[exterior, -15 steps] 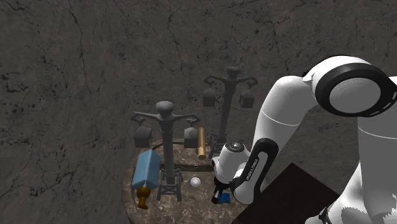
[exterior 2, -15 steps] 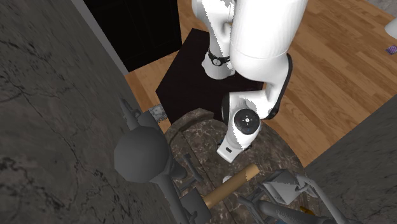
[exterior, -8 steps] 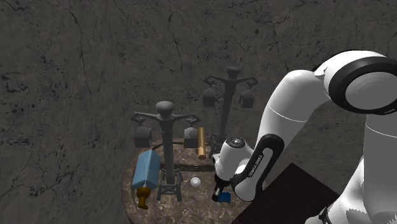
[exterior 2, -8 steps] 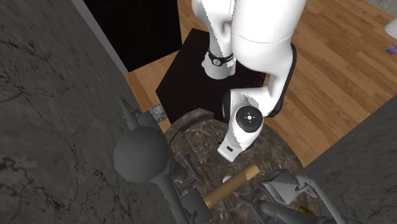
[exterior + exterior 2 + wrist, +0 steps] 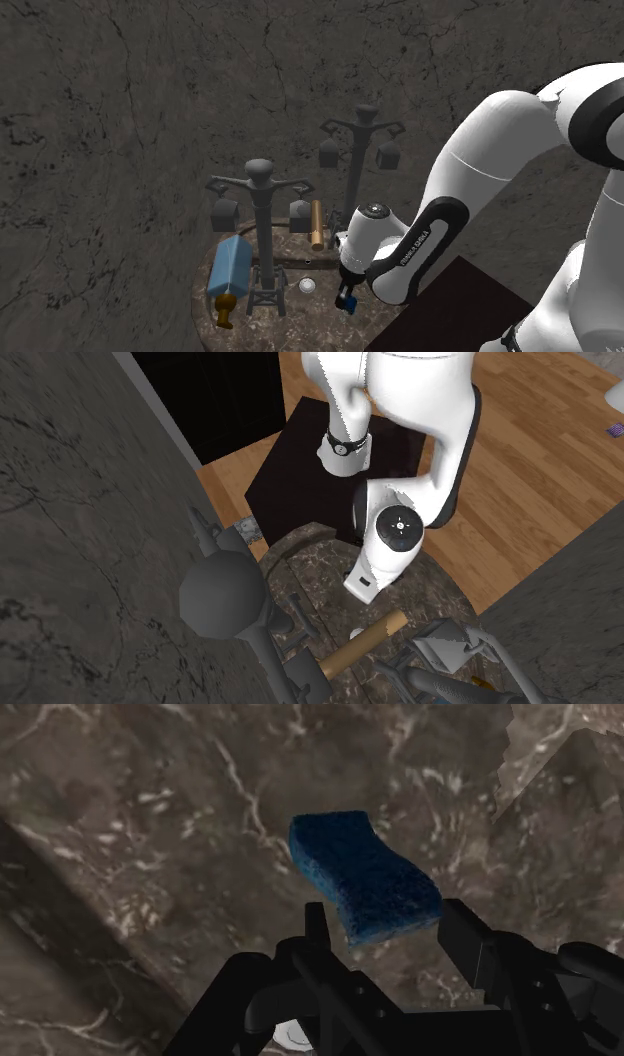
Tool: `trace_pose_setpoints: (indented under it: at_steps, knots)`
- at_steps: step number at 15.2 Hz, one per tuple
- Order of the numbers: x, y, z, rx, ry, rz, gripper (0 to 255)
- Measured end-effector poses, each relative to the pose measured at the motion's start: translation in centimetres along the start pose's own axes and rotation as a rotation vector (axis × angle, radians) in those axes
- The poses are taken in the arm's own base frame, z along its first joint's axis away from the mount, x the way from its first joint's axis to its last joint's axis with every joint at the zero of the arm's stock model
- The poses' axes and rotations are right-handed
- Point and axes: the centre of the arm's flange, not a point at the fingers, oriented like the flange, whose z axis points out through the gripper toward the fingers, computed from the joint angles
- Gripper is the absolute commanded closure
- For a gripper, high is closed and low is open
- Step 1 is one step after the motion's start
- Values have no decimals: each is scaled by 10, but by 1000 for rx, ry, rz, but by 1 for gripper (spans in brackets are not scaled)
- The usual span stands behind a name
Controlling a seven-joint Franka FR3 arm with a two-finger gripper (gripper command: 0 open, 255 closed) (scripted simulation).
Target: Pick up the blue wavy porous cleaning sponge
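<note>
The black gripper (image 5: 386, 910) points down at the round marble table (image 5: 300, 318). Its fingers (image 5: 468, 936) stand fairly wide apart and clasp the near end of the blue wavy sponge (image 5: 365, 876) between them. The rest of the sponge reaches out past the fingertips over the marble.

In the shoulder view the sponge sits to the right of the nearer grey lamp post (image 5: 262, 232), well apart from its base and close to the table's right edge. The dark stand (image 5: 452, 310) lies further right of the lamp post, beyond that edge. The white arm (image 5: 480, 170) bends down from there to the gripper.

A small white disc (image 5: 307, 286) lies just right of the lamp post's foot, between the post and the sponge. A blue bottle (image 5: 231, 264) with a brown cap lies on its side just left of the foot. A tan cylinder (image 5: 318, 224) lies behind and to the right of the lamp post. A second lamp post (image 5: 358, 165) stands further back on the same side. The dark cracked wall (image 5: 120, 120) rises behind them all.
</note>
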Motion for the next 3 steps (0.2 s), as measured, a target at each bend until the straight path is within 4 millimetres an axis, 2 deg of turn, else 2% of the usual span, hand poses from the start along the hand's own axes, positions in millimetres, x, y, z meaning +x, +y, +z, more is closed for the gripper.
trace_pose_setpoints:
  at_steps: [3]
  knots:
    - [1,-1,-13,0,0,0,255]
